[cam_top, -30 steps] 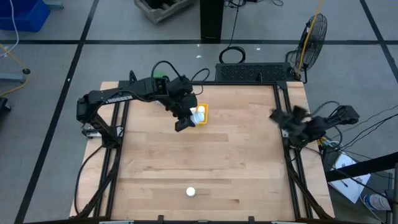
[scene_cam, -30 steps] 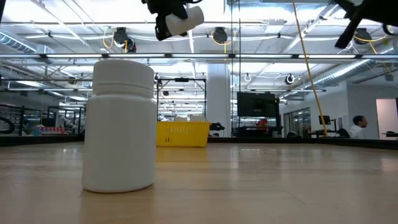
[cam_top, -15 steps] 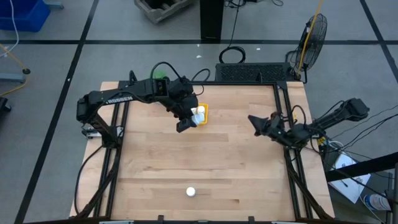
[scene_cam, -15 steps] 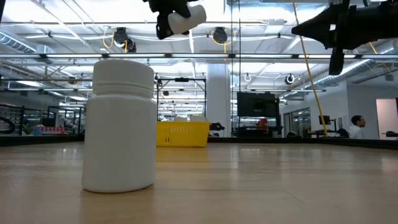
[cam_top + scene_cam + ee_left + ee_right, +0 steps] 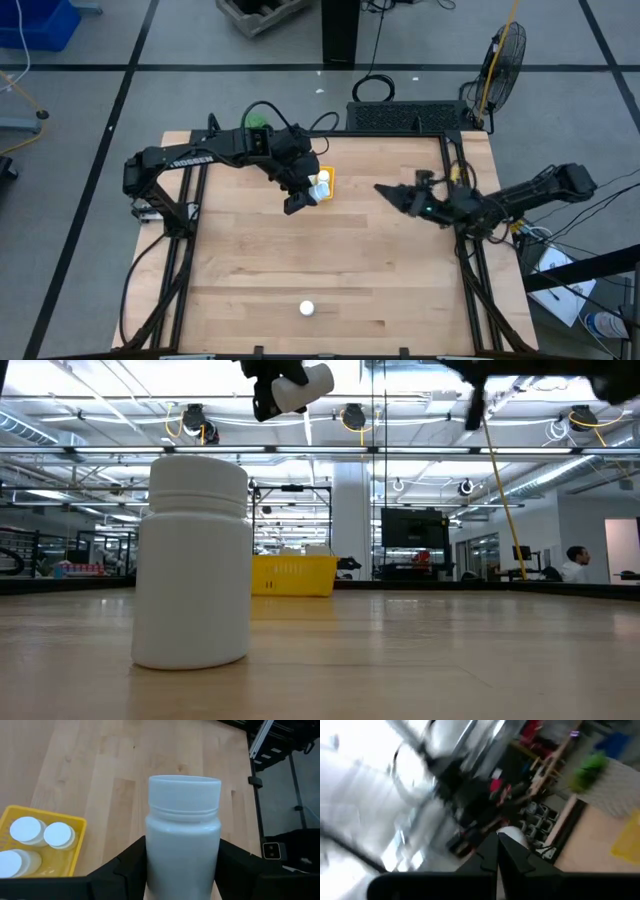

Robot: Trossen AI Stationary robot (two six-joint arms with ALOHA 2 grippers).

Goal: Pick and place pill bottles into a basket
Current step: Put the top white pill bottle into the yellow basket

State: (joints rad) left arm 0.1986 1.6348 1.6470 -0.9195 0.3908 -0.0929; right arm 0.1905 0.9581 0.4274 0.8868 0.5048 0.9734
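**Left gripper holds a bottle beside the basket; right arm over the right side**

The left gripper [image 5: 303, 192] is clamped on a white pill bottle [image 5: 183, 837], fingers [image 5: 131, 865] pressed against both sides of the body, cap pointing away from the wrist. In the low view the held bottle [image 5: 303, 387] hangs high above the table [image 5: 330, 270], tilted. From above, the gripper sits at the yellow basket [image 5: 327, 180], which lies near the middle of the table's far edge. The left wrist view shows the basket [image 5: 40, 845] holding three bottles, caps up: two side by side [image 5: 26, 829] [image 5: 58, 834] and a third [image 5: 12, 862] at the frame edge.

One more bottle [image 5: 307, 309] stands upright and alone near the near edge of the table, well apart from the basket; it fills the foreground of the low view [image 5: 194, 560].

The right gripper [image 5: 388, 193] reaches in over the right half of the table, holding nothing; its fingers [image 5: 512, 851] appear pressed together in the right wrist view. The held white bottle and a separate green object show blurred beyond them.
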